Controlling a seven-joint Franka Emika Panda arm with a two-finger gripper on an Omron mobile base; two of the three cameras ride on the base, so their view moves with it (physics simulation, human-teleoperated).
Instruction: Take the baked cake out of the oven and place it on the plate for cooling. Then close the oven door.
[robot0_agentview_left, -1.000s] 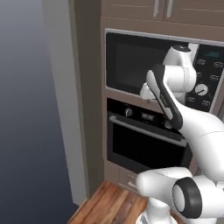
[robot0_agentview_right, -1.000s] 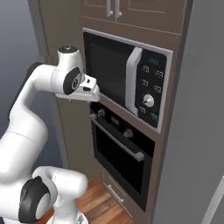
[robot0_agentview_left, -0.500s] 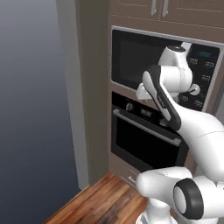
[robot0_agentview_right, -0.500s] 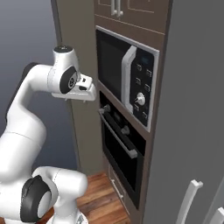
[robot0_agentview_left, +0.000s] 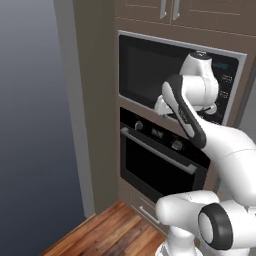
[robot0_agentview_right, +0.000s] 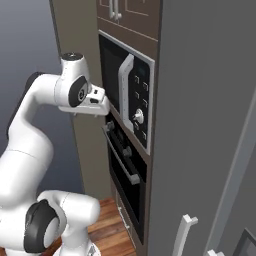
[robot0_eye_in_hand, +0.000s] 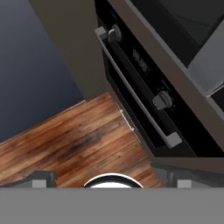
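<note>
- Nearest the cameras, the white arm rises from its base over the wooden floor (robot0_eye_in_hand: 78, 140), elbow bent, hand lifted to about the level of the seam between the two appliances.
- The pincer (robot0_agentview_right: 102, 102) sits just in front of the cabinet column, pointing down past the oven front; its jaws stand wide apart, with nothing between them.
- Just beyond it, the oven (robot0_agentview_left: 160, 160) is set under the microwave (robot0_agentview_left: 150, 70), knobs and a small display along its top strip.
- The oven door (robot0_agentview_left: 150, 172) is up and shut, its long silver handle (robot0_eye_in_hand: 135, 98) running across the top edge, untouched.
- So this is the opening step, by my reading: the approach to the door, before anything is pulled.
- The cake is presumably behind that dark glass, though I can't make it out through the panel.
- Next call: bring the open pincer down and in around the bar handle, close on it, then draw out and down so the panel swings on its bottom hinge.
</note>
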